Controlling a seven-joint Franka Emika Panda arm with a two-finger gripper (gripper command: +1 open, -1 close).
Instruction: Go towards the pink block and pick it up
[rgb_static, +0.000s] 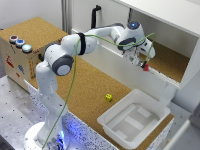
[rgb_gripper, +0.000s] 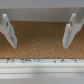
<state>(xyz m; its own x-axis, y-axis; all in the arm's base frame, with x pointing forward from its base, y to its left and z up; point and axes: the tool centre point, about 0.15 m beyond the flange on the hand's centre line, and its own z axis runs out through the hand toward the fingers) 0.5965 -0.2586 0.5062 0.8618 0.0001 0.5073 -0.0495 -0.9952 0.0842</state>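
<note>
Gripper over the shelf edge, fingers spread wide — pink block at its tip, orientation unreadable

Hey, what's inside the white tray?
Only the white tray's own raised floor panels show, with no block in it. The yellow cube lies outside it on the cork. The tray's near wall may hide a thin floor strip.

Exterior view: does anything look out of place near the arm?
One thing: the tiny reddish-pink cube sits up at the white shelf's lip beside the gripper, not on the cork tabletop like the small yellow cube. In the wrist view the fingers stand apart with only cork between them, so it doesn't look grasped.
</note>
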